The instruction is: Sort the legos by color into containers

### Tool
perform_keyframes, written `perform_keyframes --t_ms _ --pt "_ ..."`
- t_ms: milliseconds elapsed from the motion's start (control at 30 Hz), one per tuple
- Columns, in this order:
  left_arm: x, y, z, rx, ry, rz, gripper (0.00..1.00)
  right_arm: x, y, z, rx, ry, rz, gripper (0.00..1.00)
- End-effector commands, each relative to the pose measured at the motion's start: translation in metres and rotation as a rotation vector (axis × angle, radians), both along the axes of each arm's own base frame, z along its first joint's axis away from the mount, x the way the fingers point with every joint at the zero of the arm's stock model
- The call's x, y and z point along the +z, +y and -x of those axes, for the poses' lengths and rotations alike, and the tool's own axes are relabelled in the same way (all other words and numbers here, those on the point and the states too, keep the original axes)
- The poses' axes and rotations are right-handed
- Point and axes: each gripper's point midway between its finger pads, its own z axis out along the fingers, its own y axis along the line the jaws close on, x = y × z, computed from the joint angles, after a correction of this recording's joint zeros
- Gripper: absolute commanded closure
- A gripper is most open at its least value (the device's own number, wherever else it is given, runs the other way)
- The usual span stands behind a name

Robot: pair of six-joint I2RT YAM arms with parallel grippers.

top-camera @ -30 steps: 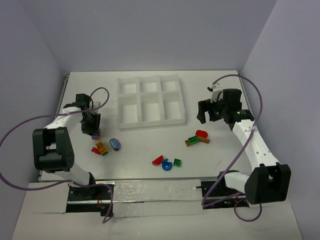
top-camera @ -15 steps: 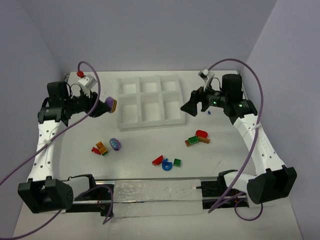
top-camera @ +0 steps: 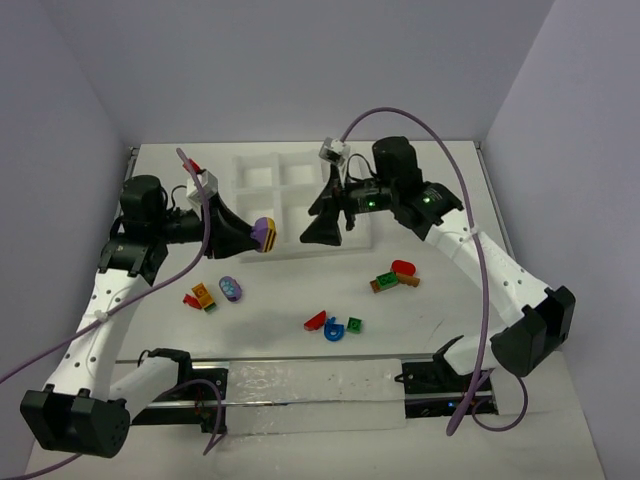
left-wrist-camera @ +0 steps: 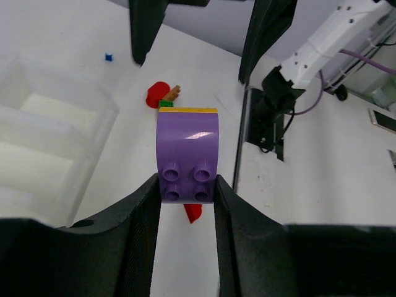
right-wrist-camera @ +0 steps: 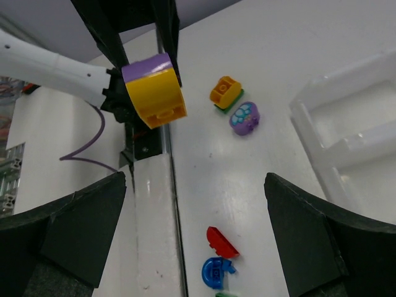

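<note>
Left fingers [top-camera: 251, 235] have lifted the purple-and-yellow brick [top-camera: 264, 233] off the bench and clamp it midair at the tray's [top-camera: 258, 176] near-left edge. Right fingers [top-camera: 328, 222] swung in opposite, spread wide, empty. Likely splitting the colours next.

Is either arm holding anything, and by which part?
The left tool pinches a purple brick by its sides near its studs, a yellow piece stuck to it. The right tool holds nothing.
</note>
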Motion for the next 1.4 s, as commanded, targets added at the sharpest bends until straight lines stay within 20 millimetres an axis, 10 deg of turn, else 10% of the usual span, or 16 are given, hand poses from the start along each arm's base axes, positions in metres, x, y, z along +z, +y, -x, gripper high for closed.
perform_keyframes --t_ms 0,533,767,967,1367 --pt "0.014 -0.009 0.017 -0.087 -0.019 0.051 1.00 0.024 0.021 0.016 0.100 -0.051 -0.051 0.00" --pt "0.011 -0.021 0.028 -0.150 0.032 0.065 1.00 0.018 0.052 0.046 0.274 -0.103 -0.016 0.08" --pt "0.012 -0.021 0.028 -0.155 0.043 0.067 1.00 0.018 0.054 0.048 0.294 -0.110 -0.016 0.40" --pt "0.008 -0.022 0.027 -0.147 0.051 0.062 1.00 0.017 0.053 0.049 0.300 -0.102 -0.006 0.99" --pt "0.022 0.015 -0.004 -0.008 0.005 0.060 1.00 -0.016 0.012 0.022 0.209 -0.044 0.085 1.00"
